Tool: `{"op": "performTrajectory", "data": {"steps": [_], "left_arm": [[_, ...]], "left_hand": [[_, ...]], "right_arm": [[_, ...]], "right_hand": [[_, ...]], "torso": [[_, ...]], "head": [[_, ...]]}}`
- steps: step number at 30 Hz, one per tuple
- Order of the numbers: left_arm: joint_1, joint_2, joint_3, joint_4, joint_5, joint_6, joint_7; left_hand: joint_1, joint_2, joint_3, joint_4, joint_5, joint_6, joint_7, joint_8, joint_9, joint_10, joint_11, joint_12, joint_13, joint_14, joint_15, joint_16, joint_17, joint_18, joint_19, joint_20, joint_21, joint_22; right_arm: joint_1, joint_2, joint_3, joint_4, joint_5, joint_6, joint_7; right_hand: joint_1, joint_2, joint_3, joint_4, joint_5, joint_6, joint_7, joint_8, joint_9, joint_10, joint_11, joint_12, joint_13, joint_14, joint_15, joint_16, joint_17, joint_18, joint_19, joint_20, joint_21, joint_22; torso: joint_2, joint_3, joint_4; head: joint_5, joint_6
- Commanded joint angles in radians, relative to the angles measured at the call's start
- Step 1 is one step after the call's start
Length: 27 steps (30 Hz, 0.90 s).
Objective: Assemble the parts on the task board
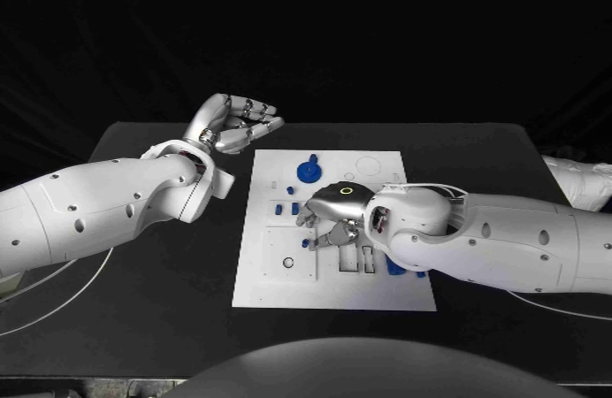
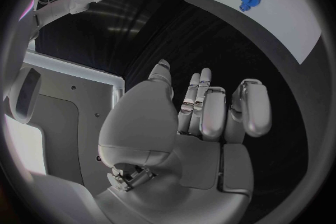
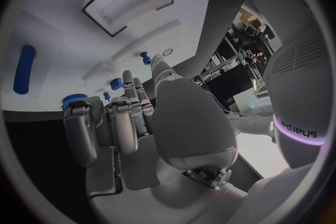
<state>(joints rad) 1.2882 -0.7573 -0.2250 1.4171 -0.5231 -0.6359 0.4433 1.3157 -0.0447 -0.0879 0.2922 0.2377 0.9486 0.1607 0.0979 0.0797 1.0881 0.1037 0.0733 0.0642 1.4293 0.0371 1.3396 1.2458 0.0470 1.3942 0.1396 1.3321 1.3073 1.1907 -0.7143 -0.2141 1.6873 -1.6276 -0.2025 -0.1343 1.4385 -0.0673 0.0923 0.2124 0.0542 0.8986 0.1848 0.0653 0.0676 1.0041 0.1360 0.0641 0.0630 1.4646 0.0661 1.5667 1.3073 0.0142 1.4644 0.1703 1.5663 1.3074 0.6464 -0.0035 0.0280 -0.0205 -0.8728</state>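
Overhead, my left hand point(image 1: 236, 124) hangs above the black tabletop point(image 1: 153, 274) at ten o'clock from the task board point(image 1: 334, 279), fingers curled in on nothing. My right hand point(image 1: 329, 217) sits over the board's middle, covering some blue parts point(image 1: 310, 170); I cannot tell its hold there.

From my left wrist, the fingers point(image 2: 210, 109) are bent, empty.

From my right wrist, my fingers point(image 3: 129, 115) hover over the board point(image 3: 63, 33), loosely apart, gripping nothing, a blue peg point(image 3: 24, 69) nearby.
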Motion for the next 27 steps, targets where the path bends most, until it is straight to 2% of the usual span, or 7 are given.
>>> {"op": "performTrajectory", "data": {"steps": [1,6,12,15,19,23,27], "left_arm": [[0.001,0.003,0.001,0.0,0.004,0.01,0.015],[0.001,0.004,0.001,-0.003,0.004,0.01,0.017],[0.0,0.007,0.001,-0.008,0.004,0.009,0.018],[0.0,0.009,0.001,-0.01,0.004,0.009,0.019],[0.0,0.011,0.001,-0.012,0.004,0.01,0.02],[0.0,0.009,0.001,-0.013,0.002,0.008,0.022],[0.0,0.006,0.001,-0.011,0.0,0.008,0.021]], "left_hand": [[0.0,0.009,0.006,0.0,0.001,-0.002,0.004,-0.005,-0.002,-0.002,0.004,-0.005,0.0,0.006,-0.002,-0.001,-0.001,0.011,0.002,0.001,-0.003,0.176],[0.0,0.009,0.006,0.0,0.001,-0.002,0.004,-0.005,-0.002,-0.002,0.004,-0.005,0.0,0.006,-0.002,-0.001,-0.001,0.011,0.002,0.001,-0.003,0.176],[0.0,0.009,0.006,0.0,0.001,-0.002,0.004,-0.005,-0.002,-0.002,0.004,-0.005,0.0,0.006,-0.002,-0.001,-0.001,0.011,0.002,0.001,-0.003,0.176],[0.0,0.009,0.006,0.0,0.001,-0.002,0.004,-0.005,-0.002,-0.002,0.004,-0.005,0.0,0.006,-0.002,-0.001,-0.001,0.011,0.002,0.001,-0.003,0.176],[0.001,0.009,0.006,0.0,0.001,-0.002,0.004,-0.005,-0.002,-0.003,0.004,-0.005,0.0,0.006,-0.002,-0.001,-0.001,0.01,0.002,0.001,-0.003,0.176],[0.002,0.01,0.005,0.0,0.001,-0.003,0.004,-0.006,-0.002,-0.004,0.004,-0.005,0.0,0.007,-0.002,0.0,0.0,0.01,0.002,0.001,-0.003,0.176],[0.002,0.01,0.005,0.0,0.001,-0.003,0.004,-0.006,-0.002,-0.004,0.004,-0.005,0.0,0.007,-0.002,0.0,0.0,0.01,0.002,0.001,-0.003,0.176]], "right_arm": [[0.026,-0.038,0.001,0.024,0.224,-0.173,0.032],[0.089,-0.119,0.001,0.048,0.377,-0.128,0.044],[0.126,-0.195,0.001,0.053,0.285,-0.064,0.017],[0.13,-0.215,0.001,0.048,0.2,-0.023,-0.008],[0.124,-0.223,0.0,0.039,0.129,0.016,-0.033],[0.112,-0.218,0.0,0.033,0.077,0.051,-0.059],[0.099,-0.211,0.0,0.029,0.05,0.091,-0.093]], "right_hand": [[-0.007,0.01,-0.005,-0.001,-0.006,0.008,0.013,0.006,0.003,-0.004,0.01,0.004,0.001,0.106,0.011,0.004,0.263,-0.014,0.106,0.01,0.005,0.263],[-0.007,0.032,-0.003,-0.002,-0.005,0.012,0.024,0.006,0.004,-0.017,0.021,0.003,0.0,0.106,0.022,0.004,0.263,-0.014,0.106,0.02,0.005,0.263],[-0.012,0.036,-0.017,-0.005,-0.006,-0.054,0.027,-0.004,-0.003,-0.067,0.022,-0.001,-0.001,0.106,0.023,0.004,0.263,-0.014,0.106,0.026,0.005,0.263],[-0.01,0.038,-0.02,-0.007,-0.006,-0.066,0.023,-0.003,-0.002,-0.082,0.019,-0.001,-0.001,0.106,0.018,0.004,0.263,-0.014,0.106,0.023,0.005,0.263],[-0.01,0.038,-0.023,-0.008,-0.006,-0.089,0.021,-0.004,-0.004,-0.089,0.017,0.0,0.0,0.106,0.013,0.004,0.263,-0.014,0.106,0.02,0.005,0.263],[-0.013,0.033,-0.029,-0.007,-0.007,-0.129,0.022,-0.008,-0.006,-0.098,0.017,0.001,0.0,0.106,0.012,0.004,0.263,-0.014,0.106,0.017,0.005,0.263],[-0.023,0.026,-0.038,-0.002,-0.007,-0.108,0.018,-0.001,-0.002,-0.098,0.014,0.004,0.001,0.106,0.008,0.004,0.263,-0.014,0.106,0.014,0.005,0.263]], "torso": [[0.0,0.0007,-0.0012],[-0.002,-0.0003,-0.0014],[-0.001,0.0,-0.0031],[0.0,0.0019,-0.0038],[-0.001,0.0009,-0.0015],[0.0,0.0013,-0.0006],[0.0,0.0004,0.0005]], "head": [[-0.006,0.0],[-0.024,0.0],[-0.035,0.0],[-0.036,0.0],[-0.044,0.0],[-0.043,0.0],[-0.043,0.0]]}}
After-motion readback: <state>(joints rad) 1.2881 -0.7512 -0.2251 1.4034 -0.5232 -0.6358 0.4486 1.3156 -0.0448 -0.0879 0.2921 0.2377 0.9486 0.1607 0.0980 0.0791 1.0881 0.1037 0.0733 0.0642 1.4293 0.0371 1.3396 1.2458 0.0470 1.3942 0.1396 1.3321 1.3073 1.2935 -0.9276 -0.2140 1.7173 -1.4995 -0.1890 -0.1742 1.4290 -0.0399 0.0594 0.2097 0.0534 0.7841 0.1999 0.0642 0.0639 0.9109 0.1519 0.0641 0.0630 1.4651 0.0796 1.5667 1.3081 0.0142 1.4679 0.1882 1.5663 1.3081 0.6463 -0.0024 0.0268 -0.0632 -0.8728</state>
